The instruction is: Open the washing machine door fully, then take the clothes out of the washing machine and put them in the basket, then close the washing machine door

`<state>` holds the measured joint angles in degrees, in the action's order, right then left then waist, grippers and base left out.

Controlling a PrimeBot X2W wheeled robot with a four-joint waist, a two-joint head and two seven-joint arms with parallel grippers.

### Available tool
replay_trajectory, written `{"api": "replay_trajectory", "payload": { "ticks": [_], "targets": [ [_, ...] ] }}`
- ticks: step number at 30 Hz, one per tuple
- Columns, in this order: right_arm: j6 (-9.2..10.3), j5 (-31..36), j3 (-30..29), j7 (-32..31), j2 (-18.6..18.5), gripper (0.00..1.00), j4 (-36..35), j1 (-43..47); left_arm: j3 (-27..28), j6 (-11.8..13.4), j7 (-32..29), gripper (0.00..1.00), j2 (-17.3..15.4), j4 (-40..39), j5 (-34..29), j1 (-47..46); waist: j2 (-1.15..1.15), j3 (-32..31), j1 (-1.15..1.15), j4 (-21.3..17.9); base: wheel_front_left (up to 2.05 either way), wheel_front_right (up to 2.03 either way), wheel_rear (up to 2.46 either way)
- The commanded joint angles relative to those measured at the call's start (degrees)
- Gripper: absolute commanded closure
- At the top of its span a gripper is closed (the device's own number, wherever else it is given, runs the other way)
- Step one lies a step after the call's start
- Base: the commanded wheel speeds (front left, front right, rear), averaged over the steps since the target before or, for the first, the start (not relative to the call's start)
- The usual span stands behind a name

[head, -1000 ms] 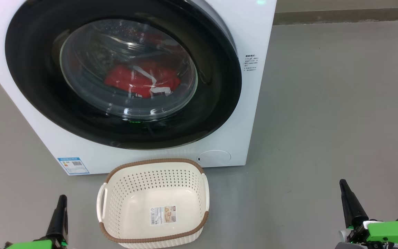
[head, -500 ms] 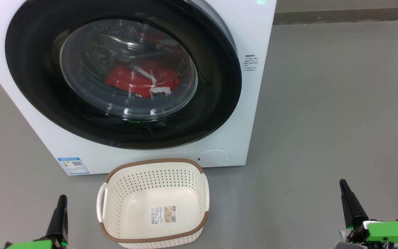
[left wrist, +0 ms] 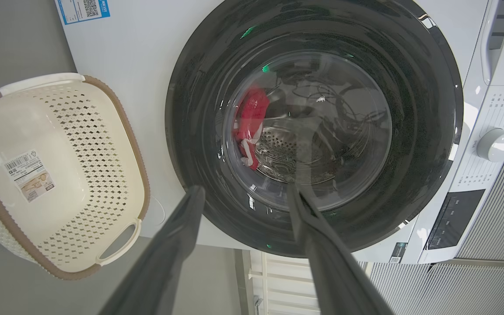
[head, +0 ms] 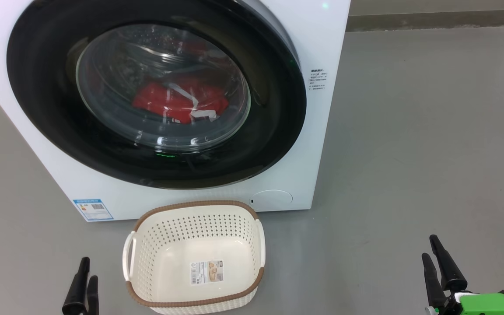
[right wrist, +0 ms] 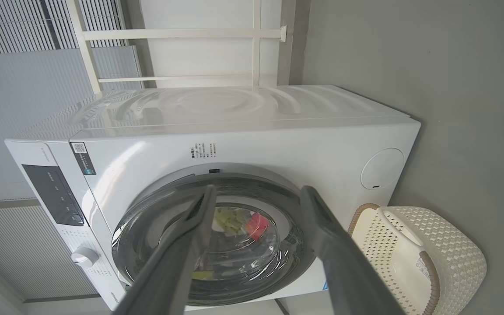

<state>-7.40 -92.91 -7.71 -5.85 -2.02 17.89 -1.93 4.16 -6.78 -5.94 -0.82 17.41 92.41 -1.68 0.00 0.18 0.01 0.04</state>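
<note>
Grey smooth floor (head: 409,153) spreads out to 3 o'clock in the head view; the left gripper (head: 88,271) rises at 7 o'clock and the right gripper (head: 429,247) at 5 o'clock, both above bare floor; each pair of dark fingers stands apart, released, grasping and touching nothing, and each wrist view shows its own fingers well spread; the basket (head: 182,232) sits at 6 o'clock, empty, just in front of the washing machine (head: 317,39); a paper sticker (head: 207,272) with a barcode lies on its bottom, the print too small to read; the machine takes up 10 to 12 o'clock, its washing machine door (head: 269,131) slightly ajar; the clothes (head: 160,98) lie inside the drum behind the glass; a blue label (head: 92,210) with a square code marks the lower corner at 8 o'clock, and small black writing (head: 317,79) at 1 o'clock is unreadable; ribbed grey wall panels (right wrist: 24,78) stand behind the machine.
</note>
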Motion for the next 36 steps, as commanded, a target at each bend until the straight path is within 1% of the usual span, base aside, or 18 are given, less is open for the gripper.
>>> {"api": "replay_trajectory", "payload": {
  "ticks": [1,3,7,22,32,36],
  "targets": [
    [0.0,-0.1,0.5,0.5,-0.4,0.0,-1.7,-1.5,0.1,0.0,0.5,0.0,-0.7,-1.7,0.0,-1.8,0.0,-0.1,0.09,0.0,0.0,0.0,0.0],
    [-0.01,-0.1,0.8,0.8,-0.4,0.0,-1.9,-1.6,0.0,-0.1,0.8,0.0,-0.8,-1.9,-0.1,-1.8,0.0,-0.1,0.12,0.1,0.0,0.0,0.0],
    [-0.01,0.0,1.4,1.4,-0.4,0.0,-2.4,-1.7,-0.3,-0.1,1.4,0.0,-0.8,-2.5,-0.3,-1.8,0.0,-0.1,0.0,0.1,0.0,0.0,0.0],
    [-0.02,1.2,4.1,3.3,-1.2,0.0,-5.4,-2.5,-1.6,-0.2,4.0,0.0,-1.4,-4.7,-2.3,-1.9,0.0,-0.2,-0.01,0.4,0.0,0.0,0.0],
    [-0.03,4.6,7.4,5.7,-3.2,0.0,-6.7,-3.2,-3.0,-0.2,5.9,0.0,-2.4,-6.0,-5.9,-1.9,0.0,-0.2,-0.01,0.6,0.0,0.0,0.0],
    [-0.03,6.8,8.7,6.6,-4.0,0.0,-6.9,-3.7,-3.1,-0.2,6.5,0.0,-2.8,-6.7,-8.4,-1.9,0.0,-0.2,-0.01,0.6,0.0,0.0,0.0]
  ]
}}
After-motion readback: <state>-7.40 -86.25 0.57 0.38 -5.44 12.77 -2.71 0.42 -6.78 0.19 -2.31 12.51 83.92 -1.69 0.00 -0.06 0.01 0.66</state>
